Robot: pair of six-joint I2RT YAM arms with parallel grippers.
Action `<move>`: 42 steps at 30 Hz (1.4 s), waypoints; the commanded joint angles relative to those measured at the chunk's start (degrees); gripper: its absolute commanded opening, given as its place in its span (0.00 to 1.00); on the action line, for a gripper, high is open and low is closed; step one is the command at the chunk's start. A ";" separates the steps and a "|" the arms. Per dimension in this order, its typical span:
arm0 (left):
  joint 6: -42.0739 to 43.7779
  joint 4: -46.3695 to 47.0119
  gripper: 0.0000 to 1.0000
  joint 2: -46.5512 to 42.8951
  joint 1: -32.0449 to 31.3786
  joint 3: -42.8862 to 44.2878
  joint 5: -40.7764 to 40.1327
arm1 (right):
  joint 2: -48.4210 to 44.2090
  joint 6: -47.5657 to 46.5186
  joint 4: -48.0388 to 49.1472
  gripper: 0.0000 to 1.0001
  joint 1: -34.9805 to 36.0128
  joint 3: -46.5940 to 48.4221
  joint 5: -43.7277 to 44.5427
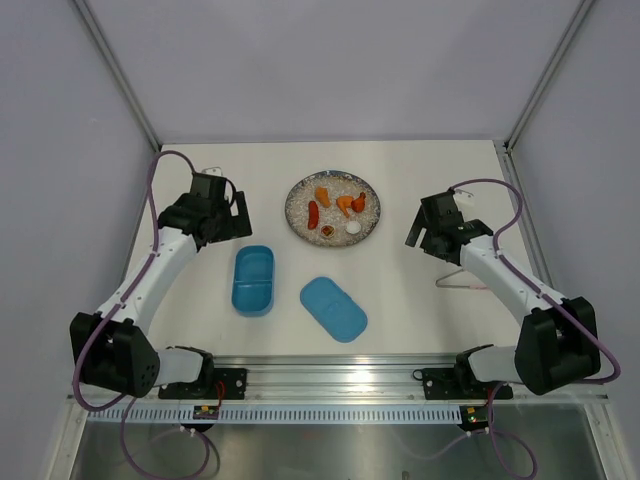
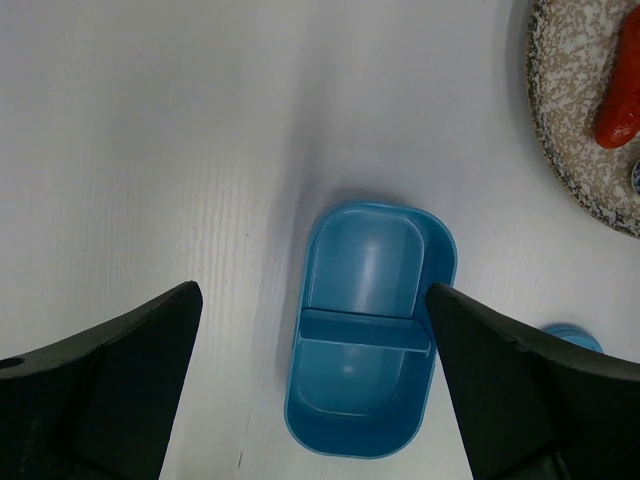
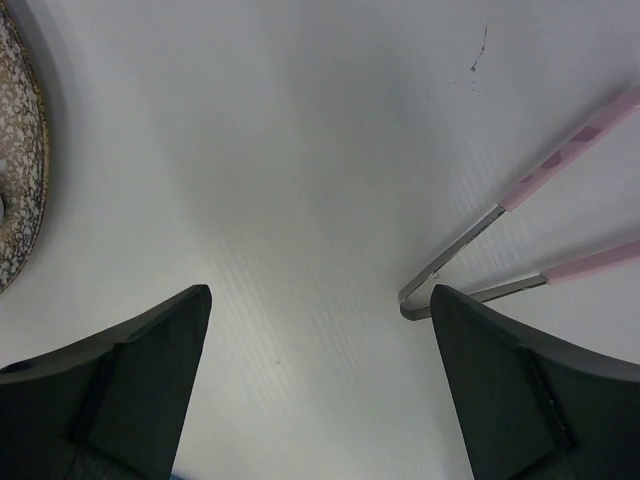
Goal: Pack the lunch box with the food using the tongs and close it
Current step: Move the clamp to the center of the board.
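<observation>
The blue lunch box (image 1: 253, 281) lies open and empty on the table, its inner divider showing in the left wrist view (image 2: 365, 330). Its flat blue lid (image 1: 333, 308) lies to its right. The food sits on the speckled plate (image 1: 300, 222): orange chunks (image 1: 345, 204), a red sausage (image 1: 313, 214), a white ball (image 1: 353, 228) and a dark-red bit (image 1: 327, 233). The pale pink tongs (image 1: 462, 282) lie flat by the right arm, their bend near one finger (image 3: 500, 250). My left gripper (image 1: 235, 225) hovers open above the box (image 2: 310, 290). My right gripper (image 1: 430, 232) hangs open and empty (image 3: 320, 290) left of the tongs.
The plate's rim (image 2: 575, 150) and the sausage (image 2: 620, 100) show at the right of the left wrist view; a lid corner (image 2: 575, 338) peeks beside the finger. The plate's edge (image 3: 15, 170) shows at the left of the right wrist view. Grey walls enclose the table.
</observation>
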 commanded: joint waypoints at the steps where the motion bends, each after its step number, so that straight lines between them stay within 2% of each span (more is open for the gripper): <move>1: -0.52 -0.03 0.99 1.06 -0.92 3.77 -0.18 | 0.92 1.48 0.21 0.99 0.06 2.67 1.07; 7: -2.54 -0.74 0.99 2.03 -1.00 3.86 -0.01 | -0.84 0.34 0.46 0.99 -0.02 0.83 -0.87; 13: -2.80 -1.97 0.99 3.17 -1.09 3.86 1.14 | 0.48 5.51 -8.22 1.00 -0.37 2.67 7.04; 15: -2.54 -2.75 0.99 3.52 -1.00 3.86 0.61 | -0.57 6.75 -8.67 1.00 -1.86 1.27 5.56; 20: -2.54 -3.11 0.96 4.84 -1.00 2.46 0.96 | -8.30 9.83 -8.84 1.00 -10.81 -4.36 -1.65; 23: -2.80 -3.20 0.94 5.37 -1.09 1.67 1.22 | -11.03 11.67 -11.92 0.99 -14.07 -5.50 -2.01; 28: -3.85 -1.71 0.94 5.37 -1.09 -1.32 3.33 | -12.62 17.99 -16.32 0.99 -14.96 -7.87 -0.77; 33: -4.38 -0.91 0.94 5.10 -1.09 -2.47 4.65 | -12.00 23.79 -13.95 0.99 -15.40 -12.00 -2.97; 36: -4.21 -0.91 0.95 5.02 -1.09 -2.55 4.65 | -10.87 24.33 -7.81 0.99 -16.10 -15.26 -4.29; 42: -3.51 -1.09 0.96 4.66 -1.00 -1.94 5.00 | -4.10 21.09 1.25 0.99 -16.63 -14.74 -3.78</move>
